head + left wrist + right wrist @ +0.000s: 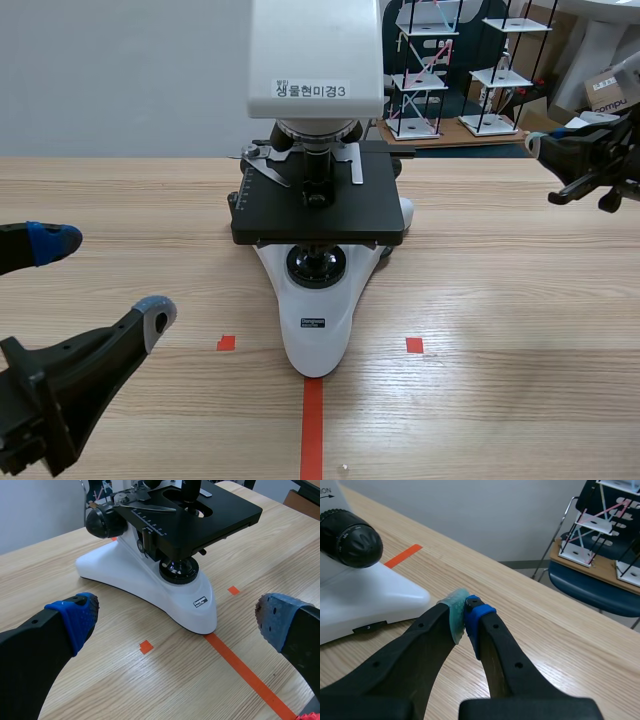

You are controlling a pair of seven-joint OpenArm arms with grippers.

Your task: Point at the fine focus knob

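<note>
One fine focus knob (355,540) | ahead-beside right tool (465,616) | not touching

The left pincer (105,276) is hovering at the near left, gaping wide. The right pincer (535,145) is hanging at the far right, pinched closed on nothing.

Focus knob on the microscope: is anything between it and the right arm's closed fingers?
Nothing visible blocks it. Only bare table and the edge of the microscope's white base lie between the right gripper, fingers shut, and the black focus knob.
</note>
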